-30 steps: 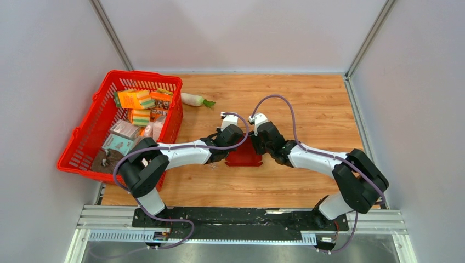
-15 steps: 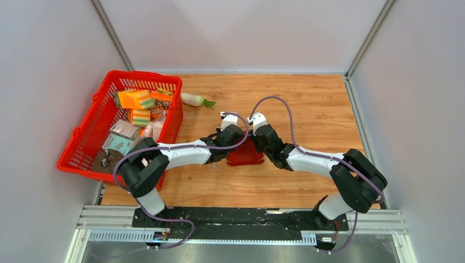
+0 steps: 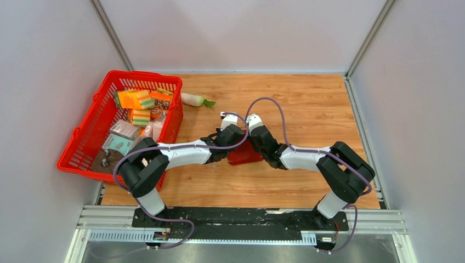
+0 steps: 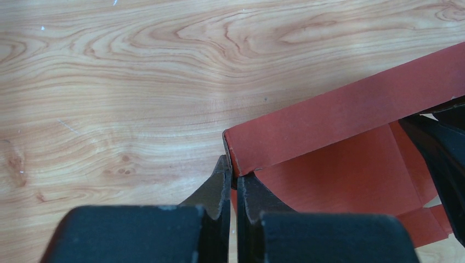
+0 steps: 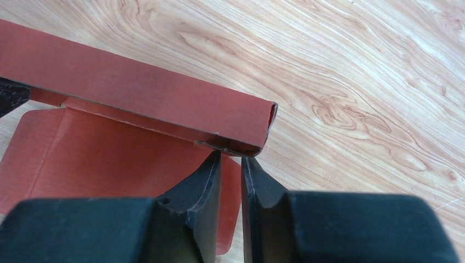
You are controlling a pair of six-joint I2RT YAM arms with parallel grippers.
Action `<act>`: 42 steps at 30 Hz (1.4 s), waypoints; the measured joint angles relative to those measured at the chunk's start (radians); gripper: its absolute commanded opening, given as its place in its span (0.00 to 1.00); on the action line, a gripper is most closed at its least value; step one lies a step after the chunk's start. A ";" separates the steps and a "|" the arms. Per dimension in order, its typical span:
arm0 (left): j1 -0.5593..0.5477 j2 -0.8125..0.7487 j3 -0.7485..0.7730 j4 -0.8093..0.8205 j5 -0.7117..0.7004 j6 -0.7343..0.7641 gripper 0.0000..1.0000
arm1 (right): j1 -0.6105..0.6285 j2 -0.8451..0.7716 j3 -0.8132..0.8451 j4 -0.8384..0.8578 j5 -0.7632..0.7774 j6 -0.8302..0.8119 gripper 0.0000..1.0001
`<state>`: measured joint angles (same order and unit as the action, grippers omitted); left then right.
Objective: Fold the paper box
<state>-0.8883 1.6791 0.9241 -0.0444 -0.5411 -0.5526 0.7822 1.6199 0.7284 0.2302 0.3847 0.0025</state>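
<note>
Top external, A: Your right arm has drawn in leftward over the last second. Its elbow is tucked closer, and the right gripper (image 3: 256,139) now sits just beside the left gripper (image 3: 232,137).

B: And the paper box (image 3: 244,156)?

A: It's mid-tabletop (image 3: 307,109), between the two wrists. Less red shows than a second ago. I read that as you pushing a side up and inward, so the fold is advancing, not finished.

B: Grips, from the wrist views?

A: On the left, the fingers are pressed almost together on the near corner of the upright wall. On the right, the fingers stand a narrow slit apart and straddle the other end of that long wall (image 5: 137,93). It looks like a pinch on the card's upper edge, though the contact itself is hidden behind the fingertips.

B: Material?

A: Thin matte card, dark red with a fine ribbed grain, and it creases sharply. The wall is doubled over, with a rounded roll at the right corner. The floor panel lies flat and a small tab sticks out. The wood-grain surface under it looks smooth, so expect the card to slide and buckle if you squeeze unevenly.
</note>
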 measured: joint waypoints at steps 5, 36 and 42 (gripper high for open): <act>0.000 0.000 0.000 -0.005 -0.010 0.000 0.00 | 0.000 0.007 0.000 0.019 -0.006 -0.033 0.10; 0.001 0.000 0.002 -0.001 0.009 0.001 0.00 | -0.150 -0.016 -0.023 0.105 -0.268 0.033 0.00; 0.001 0.005 0.019 -0.033 0.006 -0.004 0.00 | -0.044 0.033 0.011 0.105 -0.005 0.048 0.00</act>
<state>-0.8871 1.6844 0.9436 -0.0776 -0.5354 -0.5564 0.7383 1.6527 0.7395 0.3347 0.3801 0.0502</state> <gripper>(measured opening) 0.022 0.058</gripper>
